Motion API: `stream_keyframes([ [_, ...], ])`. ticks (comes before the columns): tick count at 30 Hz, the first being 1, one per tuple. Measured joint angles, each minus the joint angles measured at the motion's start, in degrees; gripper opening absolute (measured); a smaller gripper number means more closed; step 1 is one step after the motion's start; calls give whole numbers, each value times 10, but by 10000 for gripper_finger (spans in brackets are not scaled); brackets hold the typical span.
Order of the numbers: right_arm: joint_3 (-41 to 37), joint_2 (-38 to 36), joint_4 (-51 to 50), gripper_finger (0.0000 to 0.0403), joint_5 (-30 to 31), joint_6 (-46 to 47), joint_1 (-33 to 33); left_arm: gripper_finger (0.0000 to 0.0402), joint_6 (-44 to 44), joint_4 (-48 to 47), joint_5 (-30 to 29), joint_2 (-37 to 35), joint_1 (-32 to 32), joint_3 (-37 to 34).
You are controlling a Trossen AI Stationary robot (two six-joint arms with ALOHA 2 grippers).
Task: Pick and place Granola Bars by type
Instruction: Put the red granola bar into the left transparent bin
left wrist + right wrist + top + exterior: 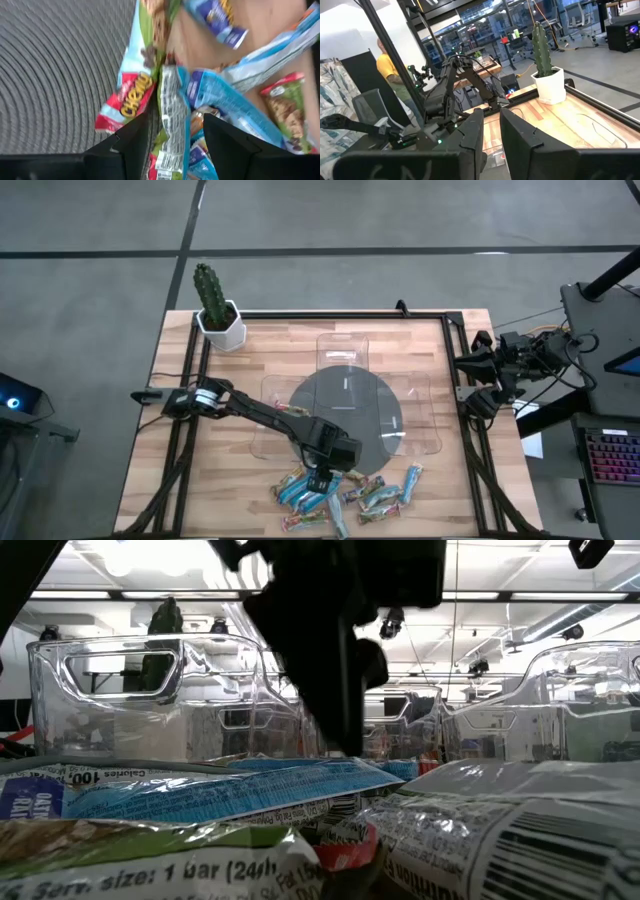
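The Granola Bars (340, 495) lie in a loose heap near the front edge of the table (180, 440), just in front of the round grey mat (345, 415) and the clear plastic trays (420, 415). They are flat, shiny wrapped bars, mostly blue and teal, with some red-orange ends and a few showing green with a picture of the bar; several overlap or lie crosswise. One bar with a silvery back panel of fine print (172, 115) stands out in the left wrist view, next to a red-and-blue wrapper with yellow lettering (127, 100).

The left gripper (322, 480) hangs directly over the heap at the mat's front rim, its fingers (127, 142) spread apart on either side of the silvery bar, not closed on it.

The right gripper (468, 380) waits at the right edge of the table, its fingers (470, 132) close together with only a narrow gap, holding nothing. A potted cactus (215, 305) stands at the back left corner.
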Motion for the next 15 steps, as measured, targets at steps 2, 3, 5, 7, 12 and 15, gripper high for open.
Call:
stream_keyframes([
  [2,0,0,0,57,0,0,0,173,-6,3,0,0,0,-8],
  [3,0,0,0,57,0,0,0,173,-8,3,0,0,0,-10],
  [5,0,0,0,57,0,0,0,173,-8,9,0,0,0,-10],
  [7,0,0,0,57,0,0,0,173,-9,27,0,0,0,-10],
  [12,0,0,1,57,0,0,0,173,-10,40,7,0,-1,-10],
  [15,0,0,1,57,0,0,0,173,-11,37,9,0,-2,-15],
])
